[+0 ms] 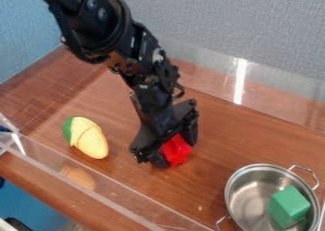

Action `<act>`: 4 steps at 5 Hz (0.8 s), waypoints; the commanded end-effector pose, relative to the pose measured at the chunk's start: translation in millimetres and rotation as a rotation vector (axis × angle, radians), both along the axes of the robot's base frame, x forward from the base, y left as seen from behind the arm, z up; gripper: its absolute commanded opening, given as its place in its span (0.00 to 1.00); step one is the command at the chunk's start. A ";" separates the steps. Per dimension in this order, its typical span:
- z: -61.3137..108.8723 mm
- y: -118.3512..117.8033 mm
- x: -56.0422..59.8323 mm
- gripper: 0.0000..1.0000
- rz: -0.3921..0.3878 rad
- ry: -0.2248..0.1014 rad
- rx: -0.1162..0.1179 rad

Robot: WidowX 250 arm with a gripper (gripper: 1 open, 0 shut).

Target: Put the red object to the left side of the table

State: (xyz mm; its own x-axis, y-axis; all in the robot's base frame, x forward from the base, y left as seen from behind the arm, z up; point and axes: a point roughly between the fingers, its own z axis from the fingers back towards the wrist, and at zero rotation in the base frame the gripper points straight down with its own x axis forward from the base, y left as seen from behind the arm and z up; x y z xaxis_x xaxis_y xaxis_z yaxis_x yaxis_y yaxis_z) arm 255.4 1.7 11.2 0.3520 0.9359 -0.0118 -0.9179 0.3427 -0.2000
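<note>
Straddling the bright red rectangular plastic block (177, 153), the black two-finger gripper (165, 149) points steeply down with its jaws closed in, one finger on each side of the block; the block is clamped between them. Only a short stretch of red shows below the wrist, so the block's full lie cannot be read. It sits on the dark reddish-brown wood-grain tabletop (76, 92), which is edged with low clear acrylic walls.

Landmark: yellow-green corn toy (86, 137).
- Red block: right of the corn, apart from it.
- Round steel pot (263, 199) holding a small green cube (290, 207): farther right of the corn, past the block, near the front wall.
- Bare wood behind and to the left of the corn: judged to be the drop zone.

Doing the step well, as judged: keep the jaws firmly closed on the block's side faces so it does not swing. Lift clear before travelling. Route the carry behind the corn rather than over it, keeping away from the front wall. Risk: an off-centre pinch could twist the block out.
</note>
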 end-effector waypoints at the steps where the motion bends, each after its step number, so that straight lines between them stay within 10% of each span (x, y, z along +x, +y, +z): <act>1: 1.3 0.7 -8.3 0.00 -0.011 0.042 0.011; 4: 15.2 10.3 -15.1 0.00 -0.054 0.035 0.047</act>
State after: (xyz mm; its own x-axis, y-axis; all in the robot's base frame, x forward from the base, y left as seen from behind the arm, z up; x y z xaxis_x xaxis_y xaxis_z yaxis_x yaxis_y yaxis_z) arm 237.0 8.1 17.9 0.4123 0.9110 0.0013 -0.9042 0.4094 -0.1218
